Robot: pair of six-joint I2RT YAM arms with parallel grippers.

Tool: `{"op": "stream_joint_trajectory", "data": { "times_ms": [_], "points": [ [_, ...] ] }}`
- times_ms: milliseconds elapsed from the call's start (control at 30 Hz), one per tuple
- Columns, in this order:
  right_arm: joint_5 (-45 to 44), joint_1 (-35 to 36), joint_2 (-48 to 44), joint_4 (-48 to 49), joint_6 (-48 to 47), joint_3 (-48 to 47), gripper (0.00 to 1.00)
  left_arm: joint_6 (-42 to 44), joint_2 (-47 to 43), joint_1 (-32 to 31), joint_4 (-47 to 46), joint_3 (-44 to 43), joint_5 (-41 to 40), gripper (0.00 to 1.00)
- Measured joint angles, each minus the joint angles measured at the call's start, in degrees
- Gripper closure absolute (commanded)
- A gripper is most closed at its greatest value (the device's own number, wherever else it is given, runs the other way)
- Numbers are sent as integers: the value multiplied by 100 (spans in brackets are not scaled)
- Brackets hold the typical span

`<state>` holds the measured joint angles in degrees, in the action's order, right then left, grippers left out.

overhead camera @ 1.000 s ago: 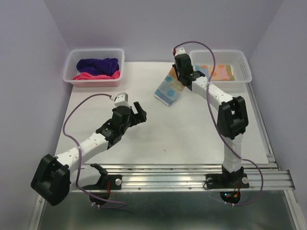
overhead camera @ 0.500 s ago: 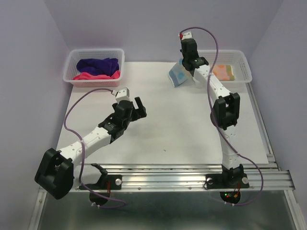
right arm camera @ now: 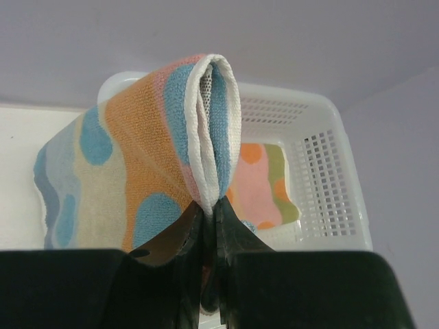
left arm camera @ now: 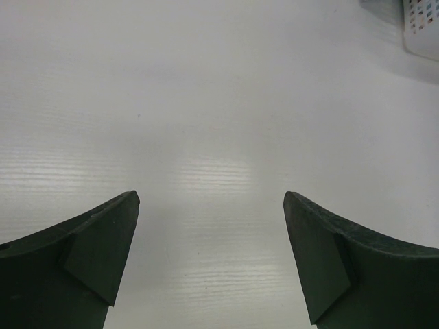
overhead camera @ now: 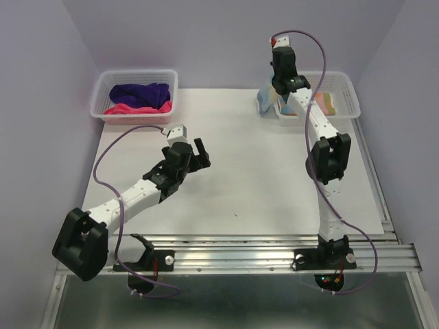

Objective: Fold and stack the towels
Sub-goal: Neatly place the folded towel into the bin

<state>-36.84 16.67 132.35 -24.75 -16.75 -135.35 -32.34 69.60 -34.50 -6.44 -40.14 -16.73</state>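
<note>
**A:** Right pincer (right arm camera: 209,212), condition?

**B:** Clenched on the doubled hem of the spotted towel (right arm camera: 147,157). The towel hangs folded and lifted off the bench (overhead camera: 260,178), just beside the left wall of the right basket (overhead camera: 348,83). Left pincer (left arm camera: 211,199): released, empty, hovering over bare bench, well apart from the towel.

**A:** Hazards, largest item first.

**B:**
- **Bench:** a drop here would likely spill the towel open on it. Cause: the grip takes only a thin edge.
- **Right basket:** the hanging lower corner may catch the rim on the way in. That could tug the basket or pull cloth from the fingers.
- **Left basket (overhead camera: 103,81):** holds the dark purple towel (overhead camera: 140,90) and the pink-red towel (overhead camera: 130,108), both bunched. It is far from the right pincer, so I judge no present risk.
- **Pastel towel (right arm camera: 257,185):** lies flat in the right basket. A swinging load could land askew on it and leave the stack crooked.
- **Hem:** several layers are pinched together, and an inner one might slide free and undo the fold.
</note>
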Motion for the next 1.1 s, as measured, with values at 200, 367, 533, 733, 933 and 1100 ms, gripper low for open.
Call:
{"op": "stream_joint_trajectory", "data": {
  "times_ms": [200,367,533,733,933,1100],
  "points": [
    [81,-101,-232,-72,-4,-35,99,15,4,0,28,-61,20,1],
    [83,-269,-531,-55,2,-35,99,17,4,2,33,-105,42,1],
    [369,-555,-686,0,61,188,99,17,4,11,35,-105,48,1],
    [793,-870,-595,-48,175,398,98,33,7,11,39,-105,48,1],
    [1217,-1226,-369,-50,304,413,98,79,256,11,76,-260,46,1],
    [1491,-1423,-330,-31,321,610,98,118,439,11,92,-365,68,1]
  ]
}}
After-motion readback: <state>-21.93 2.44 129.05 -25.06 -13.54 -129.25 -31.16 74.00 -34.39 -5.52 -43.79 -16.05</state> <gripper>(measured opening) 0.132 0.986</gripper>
